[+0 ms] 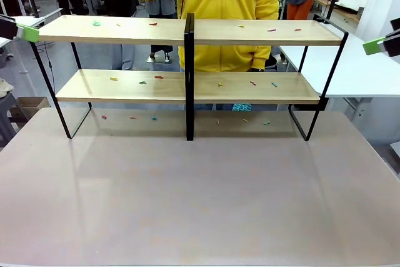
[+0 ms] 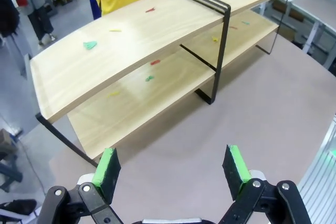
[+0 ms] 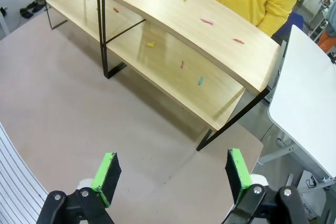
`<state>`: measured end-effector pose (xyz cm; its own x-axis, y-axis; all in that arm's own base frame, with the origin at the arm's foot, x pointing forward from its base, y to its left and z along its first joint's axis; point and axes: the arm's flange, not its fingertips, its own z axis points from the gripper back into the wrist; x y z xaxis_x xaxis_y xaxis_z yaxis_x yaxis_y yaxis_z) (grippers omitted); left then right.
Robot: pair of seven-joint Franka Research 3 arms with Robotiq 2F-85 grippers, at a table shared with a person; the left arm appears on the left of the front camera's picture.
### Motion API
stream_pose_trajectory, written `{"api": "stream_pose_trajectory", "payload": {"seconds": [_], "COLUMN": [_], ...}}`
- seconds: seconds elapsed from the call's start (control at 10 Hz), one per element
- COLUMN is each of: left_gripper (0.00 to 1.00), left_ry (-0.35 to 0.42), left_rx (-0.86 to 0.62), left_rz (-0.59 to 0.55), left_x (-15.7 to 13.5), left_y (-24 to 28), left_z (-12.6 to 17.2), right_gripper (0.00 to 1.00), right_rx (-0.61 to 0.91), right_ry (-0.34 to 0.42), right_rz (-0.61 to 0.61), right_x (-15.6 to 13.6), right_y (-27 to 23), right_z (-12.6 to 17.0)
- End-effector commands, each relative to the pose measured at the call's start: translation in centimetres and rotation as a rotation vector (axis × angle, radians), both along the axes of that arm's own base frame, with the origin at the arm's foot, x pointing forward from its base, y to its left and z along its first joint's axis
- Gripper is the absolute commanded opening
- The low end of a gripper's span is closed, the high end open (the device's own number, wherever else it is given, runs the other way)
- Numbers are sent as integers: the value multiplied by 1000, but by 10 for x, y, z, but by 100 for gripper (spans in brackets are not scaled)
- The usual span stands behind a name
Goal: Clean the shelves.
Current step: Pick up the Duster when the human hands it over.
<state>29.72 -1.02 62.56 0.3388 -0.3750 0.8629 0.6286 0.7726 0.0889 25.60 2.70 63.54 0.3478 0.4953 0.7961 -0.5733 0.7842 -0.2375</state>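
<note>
The shelves (image 1: 125, 30) stand across the far half of the table, two light-wood boards on a thin black frame with a black centre post (image 1: 189, 73). Small coloured scraps (image 1: 96, 23) lie scattered on the top board, the lower board (image 1: 125, 87) and the tabletop under it. My left gripper (image 1: 22, 30) hangs beside the rack's left end, level with the top board. Its wrist view shows the gripper (image 2: 172, 171) open and empty, short of the shelves (image 2: 131, 40). My right gripper (image 1: 378, 45) hovers off the rack's right end, also open and empty (image 3: 172, 176), facing the shelves (image 3: 210, 35).
A person in a yellow top (image 1: 219, 4) stands right behind the rack. The grey-brown table (image 1: 200, 192) stretches bare toward me. A white table (image 1: 356, 70) adjoins at the right, and a cardboard box (image 1: 25, 105) sits on the floor at the left.
</note>
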Motion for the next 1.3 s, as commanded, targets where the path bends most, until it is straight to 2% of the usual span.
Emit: {"api": "stream_pose_trajectory", "payload": {"seconds": [0.0, 0.3, 0.4, 0.5, 0.6, 0.7, 1.0, 1.2], "left_gripper": [100, 100, 100, 100, 100, 100, 100, 100], "left_ry": [-4, -1, -68, -104, -92, -48, -48, -48], "left_rx": [-16, -2, -37, -51, -64, -25, -25, -25], "left_rz": [-19, -11, -26, -37, 1, -8, -8, -8], "left_x": [1, 0, -2, -4, -2, -2, -2, -2], "left_y": [-6, -3, 0, 2, 1, -1, -1, -1], "left_z": [1, 0, 2, 4, 5, 9, 9, 9], "right_gripper": [100, 100, 100, 100, 100, 100, 100, 100], "right_rx": [-15, -14, -12, -15, -14, -17, -22, 48], "right_ry": [-28, -21, -15, -7, -5, -5, 4, -9], "right_rz": [27, 29, 32, 36, 37, 38, 47, 32], "right_x": [-13, -12, -11, -9, -8, -8, -5, -10], "right_y": [-5, -7, -8, -9, -9, -9, -7, -6], "right_z": [-44, -48, -49, -50, -51, -50, -52, -44]}}
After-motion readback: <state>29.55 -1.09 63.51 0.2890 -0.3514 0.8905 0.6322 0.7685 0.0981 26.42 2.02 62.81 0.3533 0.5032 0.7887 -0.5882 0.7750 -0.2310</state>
